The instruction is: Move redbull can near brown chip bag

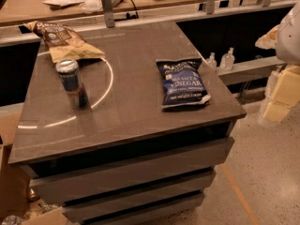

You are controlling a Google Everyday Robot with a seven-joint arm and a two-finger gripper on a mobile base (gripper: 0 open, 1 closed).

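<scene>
Redbull can (72, 84) stands upright on worktop (136, 107), just beside brown chip bag (63, 41); gripper (291, 34) at right edge, empty, whether open or closed cannot be told.

end effector (289, 34): a pale rounded shape at the right edge of the room, off the desk's right side.
desk (136, 111): glossy grey-brown top, left of and lower than the end effector, with three drawer fronts (136, 172) beneath.
blue chip bag (183, 82): lies flat on the desk's right half, "Vinegar" label up, left of and below the end effector.
clear bottles (220, 60): two small ones on a ledge, between the desk and the end effector.
pale yellow fingers (283, 95): part of the end effector, whether open or closed cannot be told.
back counter (28, 6): wooden, strewn with papers, far to its left and higher.
cardboard box (9, 182): bottom left, farthest from it.
floor (262, 182): speckled, below it.
</scene>
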